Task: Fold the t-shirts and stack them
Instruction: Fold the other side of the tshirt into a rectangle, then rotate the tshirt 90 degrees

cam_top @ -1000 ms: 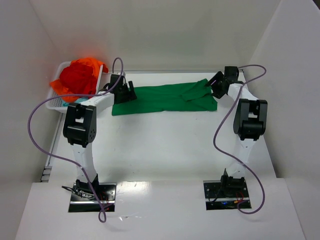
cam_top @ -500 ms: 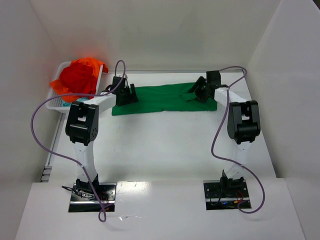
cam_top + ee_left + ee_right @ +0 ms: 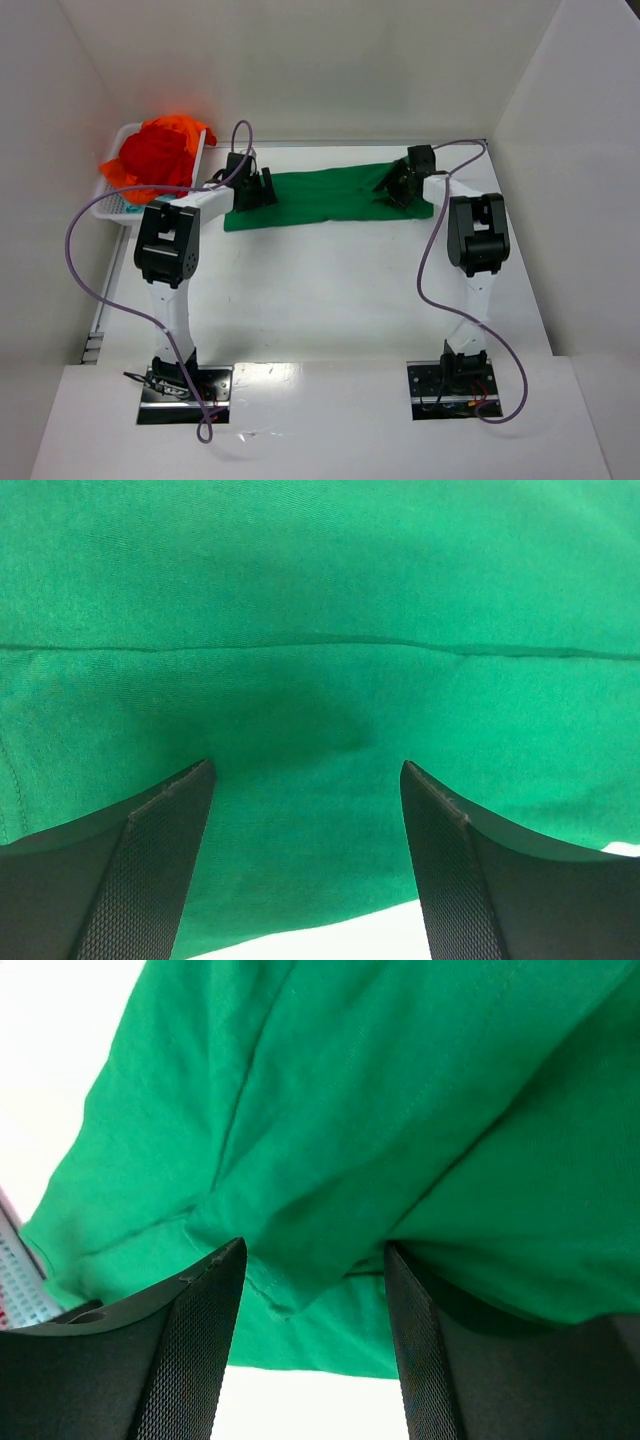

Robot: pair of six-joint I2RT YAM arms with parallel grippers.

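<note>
Standing wide apart, the left jaws hang low over the left end of the green shirt [image 3: 320,630]. Flat cloth with one straight seam line fills the gap between them, and nothing is pinched. The right jaws stand narrower, yet apart, and a folded edge of the same shirt lies in their gap; whether the pads press on it I cannot tell. Between the two pairs of jaws the shirt lies stretched as a long band across the far part of the white desk [image 3: 330,290], rumpled beneath the right jaws and smoother toward the left ones. Outward of the left jaws, a white basket [image 3: 108,207] sits at the desk's edge. It is heaped with a red shirt [image 3: 150,160] and an orange shirt [image 3: 185,128], with a bit of teal cloth [image 3: 133,203] low at its near side.
</note>
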